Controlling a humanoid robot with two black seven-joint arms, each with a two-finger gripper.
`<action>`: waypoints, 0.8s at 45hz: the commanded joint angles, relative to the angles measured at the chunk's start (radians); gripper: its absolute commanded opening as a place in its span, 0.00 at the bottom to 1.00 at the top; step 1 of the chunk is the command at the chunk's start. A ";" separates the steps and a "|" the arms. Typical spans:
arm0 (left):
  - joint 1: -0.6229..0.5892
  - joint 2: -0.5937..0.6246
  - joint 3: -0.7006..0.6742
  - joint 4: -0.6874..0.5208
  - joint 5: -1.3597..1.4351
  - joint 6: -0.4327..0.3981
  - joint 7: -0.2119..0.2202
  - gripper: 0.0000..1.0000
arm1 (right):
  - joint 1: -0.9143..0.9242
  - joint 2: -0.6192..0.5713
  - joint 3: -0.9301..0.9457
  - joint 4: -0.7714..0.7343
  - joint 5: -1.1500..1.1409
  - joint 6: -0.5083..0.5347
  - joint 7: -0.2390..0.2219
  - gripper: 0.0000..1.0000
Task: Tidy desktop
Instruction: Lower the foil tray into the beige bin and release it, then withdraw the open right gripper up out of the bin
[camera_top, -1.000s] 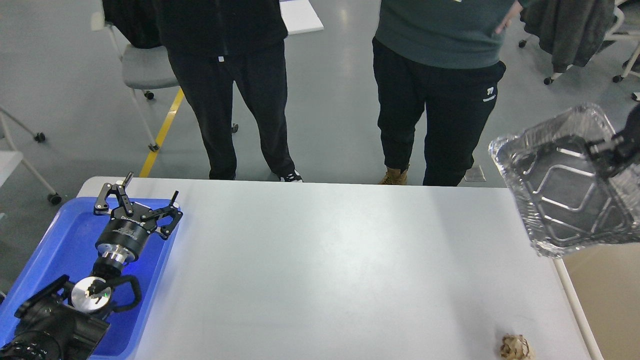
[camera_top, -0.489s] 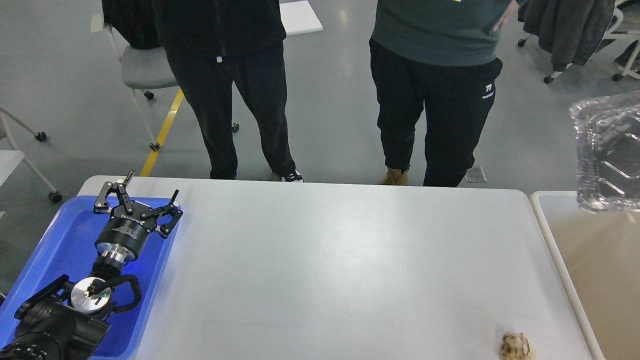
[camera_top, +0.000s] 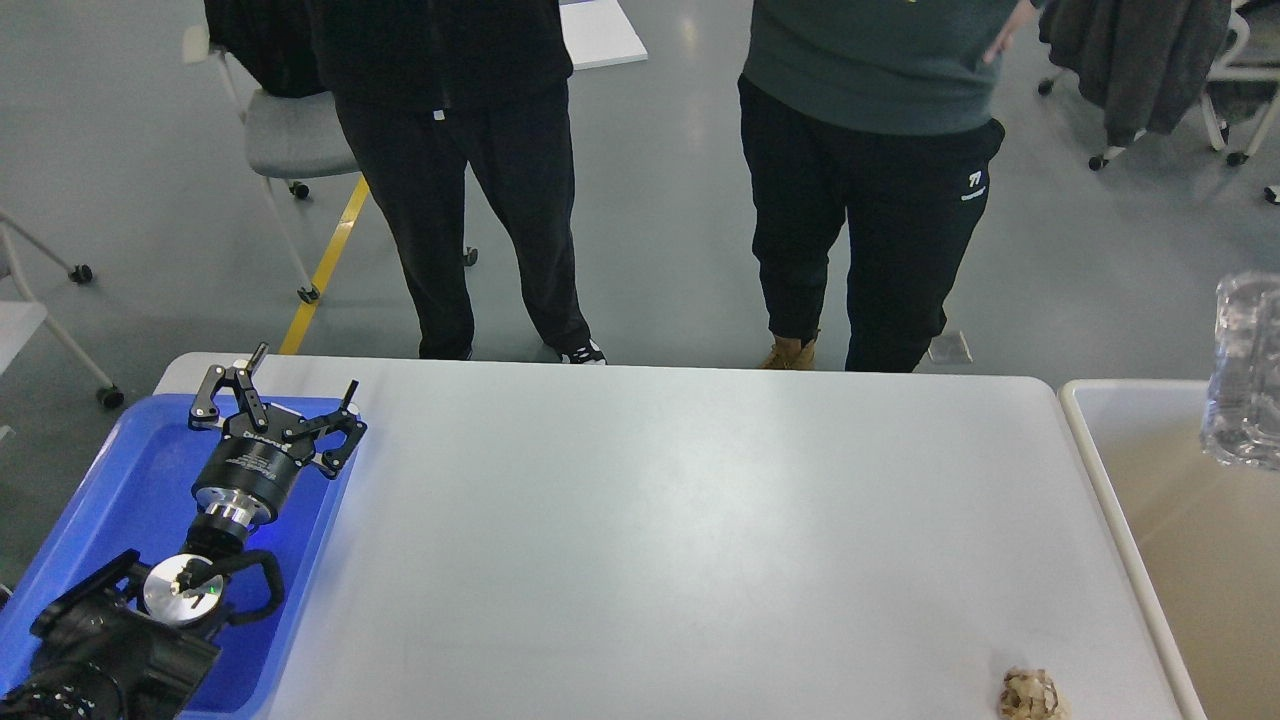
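The desktop is a wide light-grey tabletop with rounded corners. My left gripper is open and empty, held over the far end of the blue tray at the table's left edge. A crumpled brown paper ball lies near the front right corner. A clear foil-like container shows at the right edge, above the beige bin, mostly cut off by the frame. My right gripper is out of view.
Two people stand close behind the table's far edge. A grey wheeled chair stands at the back left. The bin adjoins the table's right edge.
The foil container has moved right, from over the table's far right corner to over the bin, nearly out of frame. The right gripper that held it has left the view. The left arm is still.
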 joint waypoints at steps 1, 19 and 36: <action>0.000 0.000 0.001 0.000 0.000 0.000 0.000 1.00 | -0.239 0.077 0.059 -0.165 0.059 -0.081 0.008 0.00; 0.000 0.000 -0.001 0.000 0.000 0.000 0.000 1.00 | -0.327 0.163 0.062 -0.163 0.160 -0.095 -0.001 0.00; 0.000 0.000 -0.001 0.000 0.000 0.000 0.000 1.00 | -0.330 0.198 0.165 -0.159 0.188 -0.081 -0.001 0.80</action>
